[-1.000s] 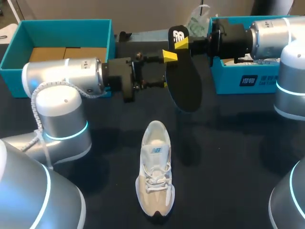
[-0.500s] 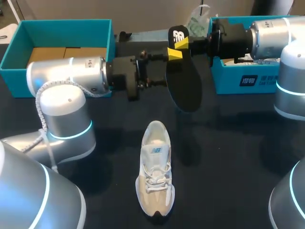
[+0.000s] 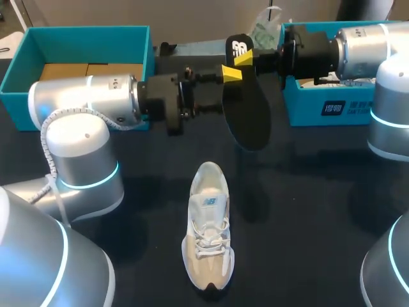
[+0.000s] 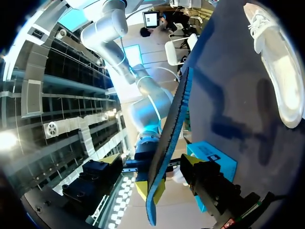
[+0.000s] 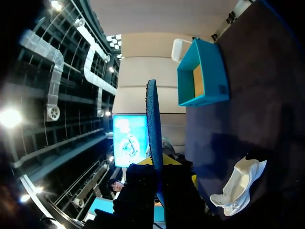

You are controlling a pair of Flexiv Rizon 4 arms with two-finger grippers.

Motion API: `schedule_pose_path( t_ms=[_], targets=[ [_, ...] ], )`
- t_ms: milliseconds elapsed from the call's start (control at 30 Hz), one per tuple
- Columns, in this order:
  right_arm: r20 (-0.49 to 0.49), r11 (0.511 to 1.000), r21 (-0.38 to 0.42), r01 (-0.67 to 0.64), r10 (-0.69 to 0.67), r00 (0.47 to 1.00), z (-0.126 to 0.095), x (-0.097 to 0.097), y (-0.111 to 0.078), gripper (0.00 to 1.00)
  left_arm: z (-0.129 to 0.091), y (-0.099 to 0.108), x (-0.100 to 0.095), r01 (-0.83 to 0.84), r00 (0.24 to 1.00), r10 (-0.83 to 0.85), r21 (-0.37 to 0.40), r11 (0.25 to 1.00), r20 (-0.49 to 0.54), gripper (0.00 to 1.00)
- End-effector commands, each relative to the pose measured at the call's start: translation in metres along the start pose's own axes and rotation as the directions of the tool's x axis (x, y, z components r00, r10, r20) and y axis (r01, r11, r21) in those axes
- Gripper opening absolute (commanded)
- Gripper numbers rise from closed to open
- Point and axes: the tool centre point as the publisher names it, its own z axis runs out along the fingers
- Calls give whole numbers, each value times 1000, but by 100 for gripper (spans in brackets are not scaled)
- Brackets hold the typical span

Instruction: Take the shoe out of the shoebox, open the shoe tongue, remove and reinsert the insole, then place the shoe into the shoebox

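- Dark tabletop (image 3: pixel 307 192) carries the white shoe (image 3: pixel 208 233), which sits on its sole with its heel end farthest from me.
- Up in the air beyond the shoe's heel hangs the black insole (image 3: pixel 249 109).
- The right gripper (image 3: pixel 243 59) pinches the insole's upper end, fingers closed on it.
- The left gripper (image 3: pixel 225 93) stands wide, a finger on either side of the insole, apparently not touching it.
- The insole is probably light, thin and floppy, so a second grip mid-length should steady it for the shoe's mouth.
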Motion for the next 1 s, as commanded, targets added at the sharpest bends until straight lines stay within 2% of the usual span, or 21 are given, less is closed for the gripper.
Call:
schedule_pose_path(
  t_ms=[33,67,167,200,700,833,1000],
  targets=[
    [2,1000,0,-1,1,1000,1,0,0,0,3,-1,-3,-8,1000,8,-3,1000,0,67],
    [2,1000,0,-1,1,1000,1,0,0,0,3,0,-4,-12,1000,12,-3,1000,0,67],
    [2,1000,0,-1,1,1000,1,0,0,0,4,0,-5,-16,1000,16,-6,1000,-1,56],
    [2,1000,0,-1,1,1000,1,0,0,0,5,-1,-5,-17,1000,17,-6,1000,-1,49],
    [2,1000,0,-1,1,1000,1,0,0,0,5,1,-11,-25,1000,25,-19,1000,5,37],
    [2,1000,0,-1,1,1000,1,0,0,0,6,3,-11,-19,1000,19,-29,999,0,36],
    [2,1000,0,-1,1,1000,1,0,0,0,8,4,-9,-10,1000,9,-40,999,-11,25]
  ],
)
